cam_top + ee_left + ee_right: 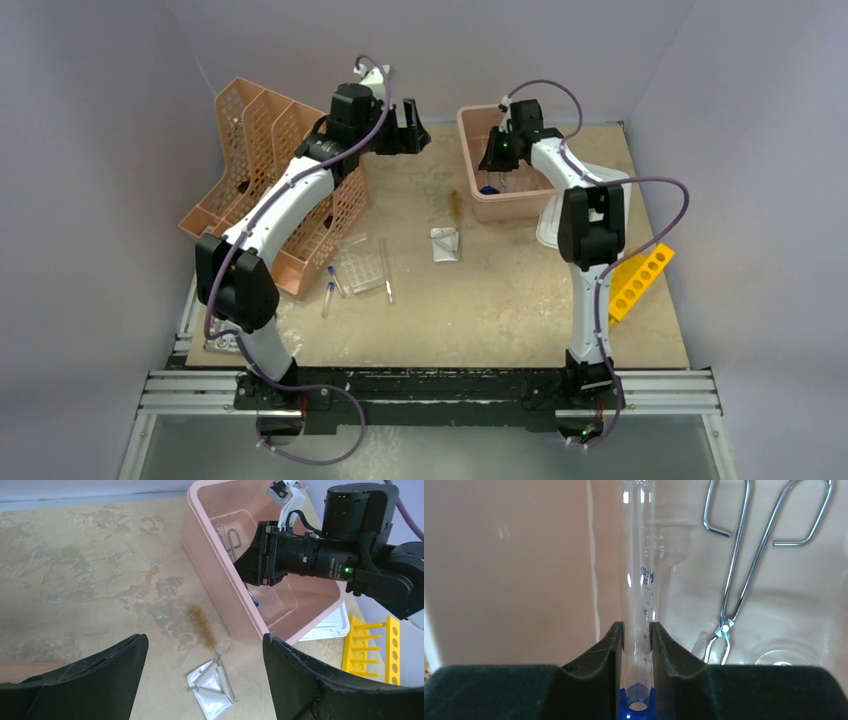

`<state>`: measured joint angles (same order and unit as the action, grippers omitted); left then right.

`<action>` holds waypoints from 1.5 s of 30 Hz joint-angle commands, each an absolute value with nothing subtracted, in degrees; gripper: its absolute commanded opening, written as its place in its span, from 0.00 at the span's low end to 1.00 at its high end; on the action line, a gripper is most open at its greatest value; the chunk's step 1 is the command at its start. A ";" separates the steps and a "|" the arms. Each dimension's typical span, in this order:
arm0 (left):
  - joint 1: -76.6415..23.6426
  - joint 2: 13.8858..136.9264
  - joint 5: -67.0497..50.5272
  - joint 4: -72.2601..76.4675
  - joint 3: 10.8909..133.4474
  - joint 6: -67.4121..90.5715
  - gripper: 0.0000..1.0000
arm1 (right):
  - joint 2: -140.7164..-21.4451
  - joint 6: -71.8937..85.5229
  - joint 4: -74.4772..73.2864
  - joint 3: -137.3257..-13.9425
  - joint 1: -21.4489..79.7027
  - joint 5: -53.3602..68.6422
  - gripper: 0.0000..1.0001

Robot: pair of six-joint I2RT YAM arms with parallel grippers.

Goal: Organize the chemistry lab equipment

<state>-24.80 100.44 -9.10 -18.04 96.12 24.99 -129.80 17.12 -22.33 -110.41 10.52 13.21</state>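
My right gripper (636, 630) is shut on a clear graduated cylinder (636, 555) with a blue base (636, 706), inside the pink bin (499, 570). Metal scissors-like forceps (739, 580) lie on the bin floor to its right, with a clear round dish (781, 657) near them. In the top view the right gripper (497, 165) is low in the bin (470, 125). My left gripper (410, 130) is open and empty, raised left of the bin. A clear tube rack (362, 268), blue-capped tubes (330, 292) and a glass rod (386, 270) lie at centre left.
A brown bottle brush (202, 622) and a small plastic bag of white pieces (212, 690) lie on the table below my left gripper (204, 639). An orange perforated organiser (260, 130) stands at the left. A yellow rack (640, 280) and a white tray (555, 225) are at the right.
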 commanded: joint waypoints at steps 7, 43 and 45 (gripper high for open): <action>-24.61 100.41 -7.87 -15.07 99.51 26.46 0.84 | -131.39 16.22 -25.64 -115.02 10.51 10.09 0.16; -24.61 79.98 3.08 -19.86 87.79 26.37 0.88 | -102.77 17.24 -26.29 -104.13 24.28 -3.48 0.50; -24.61 77.52 5.19 -19.51 86.08 26.41 0.87 | -100.85 17.30 -24.56 -100.24 27.39 -4.63 0.43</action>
